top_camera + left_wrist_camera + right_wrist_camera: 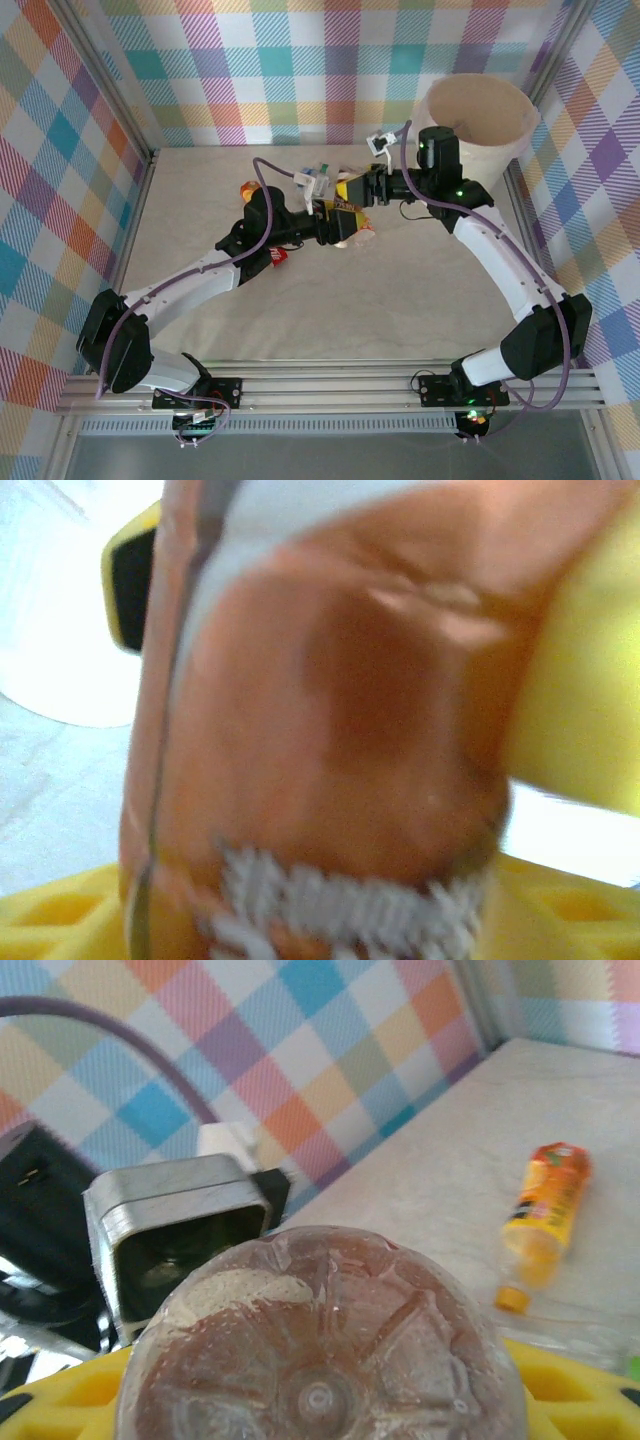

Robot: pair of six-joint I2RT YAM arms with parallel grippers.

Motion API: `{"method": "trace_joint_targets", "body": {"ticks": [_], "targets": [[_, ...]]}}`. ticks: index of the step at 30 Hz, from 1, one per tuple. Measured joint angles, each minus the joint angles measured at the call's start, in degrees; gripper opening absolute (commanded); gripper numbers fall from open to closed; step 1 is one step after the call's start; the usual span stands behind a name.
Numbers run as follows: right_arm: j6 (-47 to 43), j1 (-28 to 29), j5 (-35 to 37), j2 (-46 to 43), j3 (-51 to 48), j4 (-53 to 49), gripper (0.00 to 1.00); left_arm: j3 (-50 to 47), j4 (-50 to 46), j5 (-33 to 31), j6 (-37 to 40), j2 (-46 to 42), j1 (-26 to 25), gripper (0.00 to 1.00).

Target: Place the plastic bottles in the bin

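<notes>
Orange-tinted plastic takes up the middle of the scene: an orange bottle (344, 220) hangs in the air above the table (420, 300), caught between the two arms where they meet. The right gripper (358, 190) reaches in from the bin side. In the right wrist view the bottle's ribbed, clear base faces the lens and sits low between the yellow fingers (60, 1400). In the left wrist view one yellow finger shows by the bottle's right flank and another shows just beside its left edge, but this pincer is opening around the bottle. The left gripper (326, 222) is at the bottle's other end, where the blurred orange body and a white-patterned label fill the space between its fingers (570, 910). Whether those fingers press the plastic or stand slightly off it cannot be told. The bin (515, 125), a large cream-white bucket, stands in the far right corner of the table, behind the right arm's wrist and apart from the held bottle. A second orange bottle (545, 1210) lies on its side on the pale cloth near the plaid wall (330, 1080). From above, a red-labelled bottle (279, 257) pokes out beside the left forearm, and a cluster of clear bottles (318, 180) lies just beyond the grippers.
</notes>
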Motion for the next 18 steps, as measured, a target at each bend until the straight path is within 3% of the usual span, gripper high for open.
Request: {"method": "trace_joint_targets", "body": {"ticks": [5, 18], "targets": [[-0.3, -1.5, 11.5, 0.0, 3.8, -3.8, 0.51, -0.8, -4.1, -5.0, 1.3, -1.7, 0.0, 1.0], [-3.8, -11.5, 39.0, 6.1, 21.5, -10.3, 0.53, -8.7, -12.1, -24.6, 1.9, -13.5, 0.1, 1.0]]}}
